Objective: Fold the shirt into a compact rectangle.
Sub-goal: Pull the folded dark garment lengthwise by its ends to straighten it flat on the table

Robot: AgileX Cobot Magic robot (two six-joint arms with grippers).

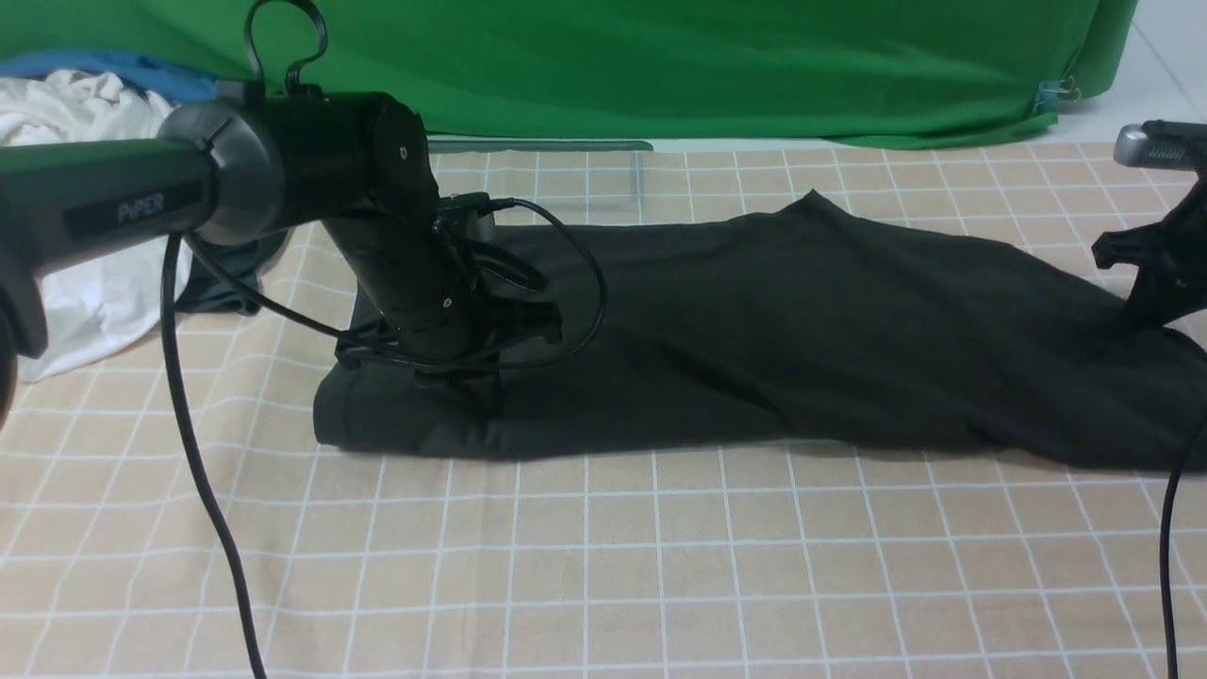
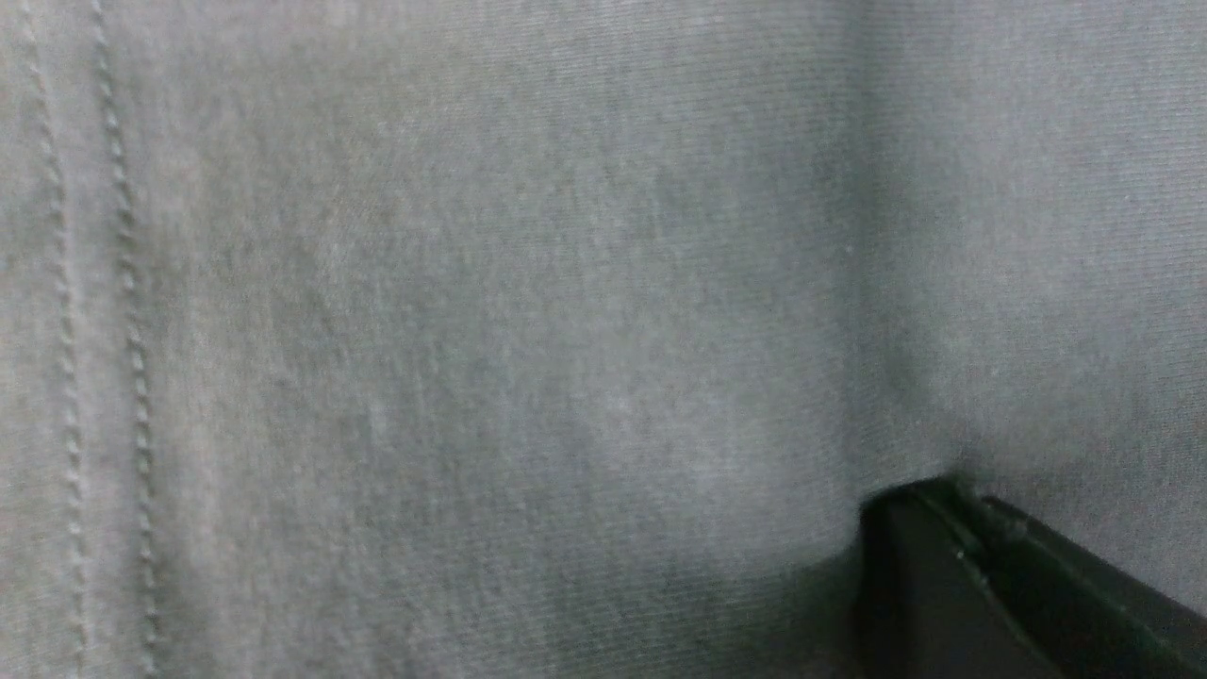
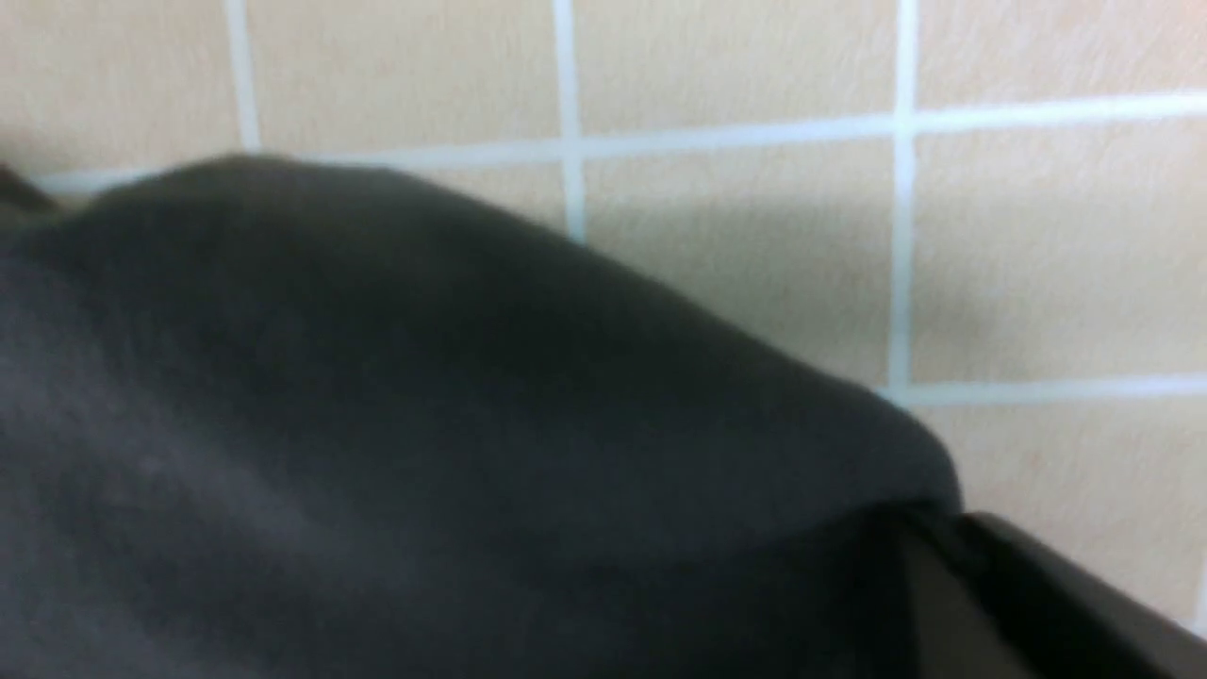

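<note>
The black shirt (image 1: 801, 339) lies as a long band across the checked tablecloth (image 1: 660, 556), rolled thick at its left end. My left gripper (image 1: 476, 401) points down into that left end. Its fingers (image 2: 943, 566) are shut together with their tips sunk in the cloth (image 2: 519, 330), and a crease runs away from them. My right gripper (image 1: 1149, 311) is at the shirt's right end, at the edge of the front view. In the right wrist view the fabric (image 3: 377, 453) bulges up off the table and runs into the shut tips of the right gripper (image 3: 943, 517). No print shows.
A white garment (image 1: 85, 198) and a smaller dark garment (image 1: 226, 283) lie at the far left, with blue cloth (image 1: 113, 66) behind them. A green backdrop (image 1: 660, 66) closes the far side. Black cables (image 1: 198, 471) hang from both arms over the front of the table.
</note>
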